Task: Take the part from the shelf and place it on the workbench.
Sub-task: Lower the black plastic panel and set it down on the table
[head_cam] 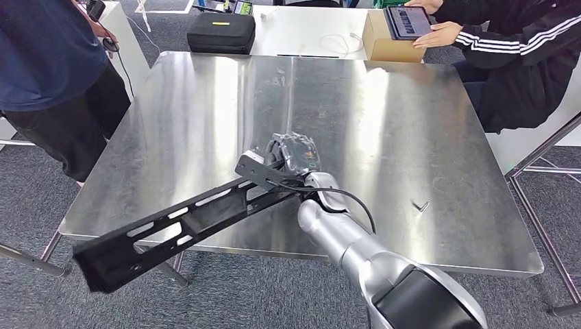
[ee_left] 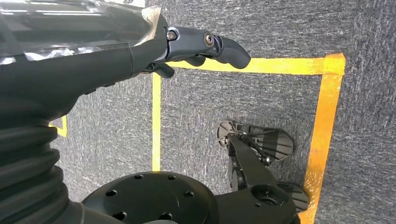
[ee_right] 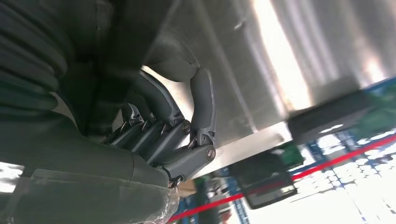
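The part, a long black slotted metal bracket, stretches from the middle of the steel workbench out past the near edge, its far end hanging in the air above the grey carpet. The right hand, wrapped in clear plastic film, is clamped around the bracket's inner end above the tabletop; whether that end touches the steel cannot be told from the head view. In the right wrist view the dark fingers curl tightly inward, but the bracket itself is lost in shadow against the palm and hard to make out. The silver right arm rises from the lower edge, a black cable looping beside the wrist.

The left hand hangs over the floor, its fingers open with nothing between them; much of it is hidden behind the film-covered wrist cover. Below it, yellow tape lines mark a rectangle on the carpet.

A person in a dark blue top stands at the bench's far left corner, cut off at the shoulders. Another in a black jacket with white stripes sits at the far right, holding a tablet on a cardboard box. A black case rests on a white table beyond the bench.
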Controlling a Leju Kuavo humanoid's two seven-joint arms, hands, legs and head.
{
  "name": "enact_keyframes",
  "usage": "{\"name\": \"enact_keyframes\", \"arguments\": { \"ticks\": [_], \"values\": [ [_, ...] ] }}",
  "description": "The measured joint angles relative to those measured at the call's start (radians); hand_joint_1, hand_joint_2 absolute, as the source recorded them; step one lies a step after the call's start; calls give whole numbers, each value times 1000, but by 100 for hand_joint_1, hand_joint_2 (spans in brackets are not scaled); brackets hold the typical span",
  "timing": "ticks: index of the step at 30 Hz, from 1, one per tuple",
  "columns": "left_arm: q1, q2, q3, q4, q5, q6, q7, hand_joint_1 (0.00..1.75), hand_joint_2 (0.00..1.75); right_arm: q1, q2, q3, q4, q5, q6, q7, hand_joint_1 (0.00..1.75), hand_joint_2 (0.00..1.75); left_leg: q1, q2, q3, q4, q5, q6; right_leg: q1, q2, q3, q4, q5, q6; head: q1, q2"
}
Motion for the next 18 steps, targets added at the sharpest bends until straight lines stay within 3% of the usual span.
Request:
{"name": "enact_keyframes", "arguments": {
  "ticks": [5,10,18],
  "values": [
    [-2,2,-3,0,-25,-12,0,0,175,-39,-56,33,34,94,-11,101,175,175,-1,0,1,0,0,0,-1,0,0,-1,0,0,0,0],
    [-1,4,-11,0,-48,-22,0,0,175,-86,-156,56,57,163,-4,190,175,175,-3,-3,0,1,0,0,-3,-2,0,-1,0,0,0,0],
    [-2,4,-15,0,-59,-26,-13,0,175,-125,-289,57,81,202,2,236,175,175,-3,-3,-1,1,-1,2,-4,-2,-1,-1,0,1,0,0]
  ]
}}
